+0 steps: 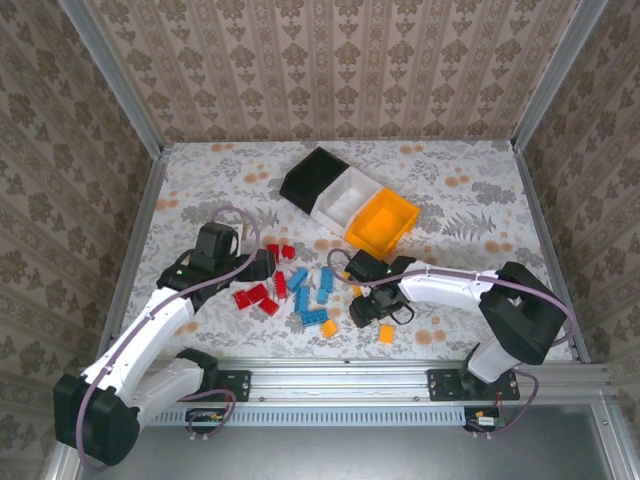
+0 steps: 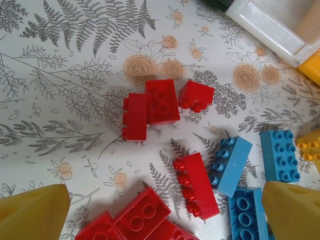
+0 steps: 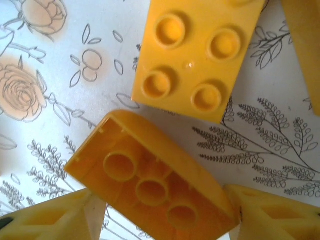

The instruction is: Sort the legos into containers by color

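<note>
The right gripper (image 3: 165, 215) has its jaws half closed around an upturned orange brick (image 3: 150, 185) on the table (image 1: 470, 210); whether they actually pinch it I cannot tell. The left gripper (image 2: 165, 212) gapes wide, holding nothing, above red legos (image 2: 161, 101). Farther back, the black bin (image 1: 296, 190), white bin (image 1: 330, 213) and orange bin (image 1: 365, 240) stand touching in a slanted row, each floor bare.

Soft, even light from above keeps the top external view bright, with only faint shadows beside the bins (image 1: 352, 186). The left wrist view is sharp at its centre, but the fingertips (image 2: 35, 212) of the left gripper (image 2: 162, 212) blur in the lower corners. The right wrist view is very close and slightly soft, with a small glint on the studded orange brick (image 3: 197, 55).
</note>
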Robot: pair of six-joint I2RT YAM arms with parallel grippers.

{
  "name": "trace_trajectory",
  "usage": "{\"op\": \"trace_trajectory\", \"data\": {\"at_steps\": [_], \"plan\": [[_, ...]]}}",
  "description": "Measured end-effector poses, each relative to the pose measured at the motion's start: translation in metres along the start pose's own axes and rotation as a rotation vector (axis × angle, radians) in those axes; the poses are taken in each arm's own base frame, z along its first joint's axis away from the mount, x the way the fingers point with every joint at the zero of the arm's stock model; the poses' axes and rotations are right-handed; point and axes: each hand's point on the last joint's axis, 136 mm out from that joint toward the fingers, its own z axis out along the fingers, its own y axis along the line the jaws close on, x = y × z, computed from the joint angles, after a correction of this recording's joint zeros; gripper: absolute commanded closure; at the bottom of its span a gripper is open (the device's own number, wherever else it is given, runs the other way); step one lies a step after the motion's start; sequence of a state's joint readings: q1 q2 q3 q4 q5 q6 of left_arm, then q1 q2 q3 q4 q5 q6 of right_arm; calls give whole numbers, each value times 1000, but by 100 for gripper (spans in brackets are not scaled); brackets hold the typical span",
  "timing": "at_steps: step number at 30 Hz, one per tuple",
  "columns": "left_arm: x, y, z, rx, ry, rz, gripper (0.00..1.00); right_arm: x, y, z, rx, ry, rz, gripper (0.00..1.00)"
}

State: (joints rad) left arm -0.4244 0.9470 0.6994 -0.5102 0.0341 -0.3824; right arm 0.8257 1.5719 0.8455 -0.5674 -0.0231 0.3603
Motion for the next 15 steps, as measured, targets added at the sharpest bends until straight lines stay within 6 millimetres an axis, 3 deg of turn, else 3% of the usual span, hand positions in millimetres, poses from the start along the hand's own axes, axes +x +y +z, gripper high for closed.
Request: {"op": "trace_trajectory", "data": {"at_steps": [3,5,8,11,15], "plan": [[1,3,1,-6,2,-12,0,-4,-3,2,21,-5,-14,38],[3,5,2,-11,6,-19,0,-6,-5,2,36,-11,-22,30],[5,8,3,-18,11,-28,0,-11,-6,3,52,-20,-26,30],[5,9,2,-18,7,-37,0,-17,-6,3,59,-29,-28,35],[4,10,1,-17,3,-45,0,-23,-5,5,62,-34,-36,49]]}}
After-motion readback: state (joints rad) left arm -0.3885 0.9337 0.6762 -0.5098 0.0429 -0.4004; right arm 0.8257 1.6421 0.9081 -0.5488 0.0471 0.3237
